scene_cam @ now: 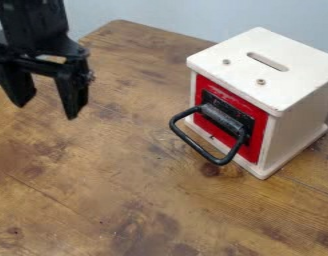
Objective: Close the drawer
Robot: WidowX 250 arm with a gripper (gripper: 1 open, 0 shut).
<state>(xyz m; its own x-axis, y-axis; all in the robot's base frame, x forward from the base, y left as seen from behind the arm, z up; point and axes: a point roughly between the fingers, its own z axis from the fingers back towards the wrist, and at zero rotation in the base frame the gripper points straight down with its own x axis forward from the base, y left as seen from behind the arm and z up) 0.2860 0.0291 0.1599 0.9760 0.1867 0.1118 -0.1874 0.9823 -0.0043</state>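
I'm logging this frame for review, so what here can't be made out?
- Black label on the drawer: text too small, camera view.
- Drawer front: partly hidden, the wire handle crosses it.
- Box: right corner cut by frame edge.
- Gripper: upper body cut off by the top edge.

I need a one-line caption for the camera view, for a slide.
Open robot hand hovers over the wooden table, left of a cream box whose red drawer with black wire handle is shut.
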